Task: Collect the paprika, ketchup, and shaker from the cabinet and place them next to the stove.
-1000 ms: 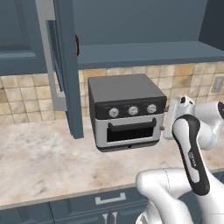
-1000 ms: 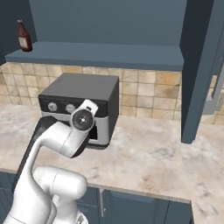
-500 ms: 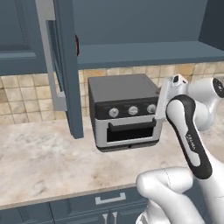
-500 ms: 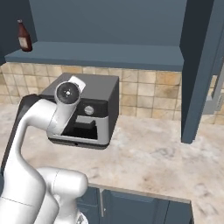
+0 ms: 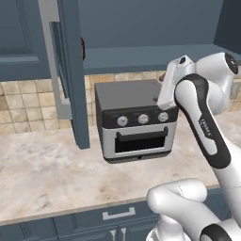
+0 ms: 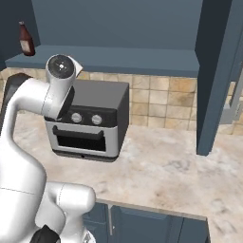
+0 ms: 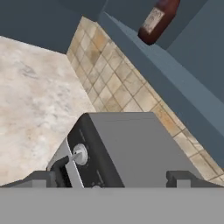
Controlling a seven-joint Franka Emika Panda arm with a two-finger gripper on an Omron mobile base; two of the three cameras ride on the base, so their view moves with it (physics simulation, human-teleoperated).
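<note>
One claw (image 7: pixel 112 177), jaws wide, has risen above the toaster oven (image 5: pixel 134 120).

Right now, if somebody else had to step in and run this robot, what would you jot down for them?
Gripper: open, holding nothing, raised over the toaster oven and pointed toward the cabinet shelf.
Ketchup: upright on the cabinet shelf, at its left end in the right base view; untouched.
Paprika, shaker: cannot tell where they are; a dark red shape peeks past the open cabinet door in the left base view.
Done: cabinet doors open.
Left: pick all three things and set them by the stove.
</note>
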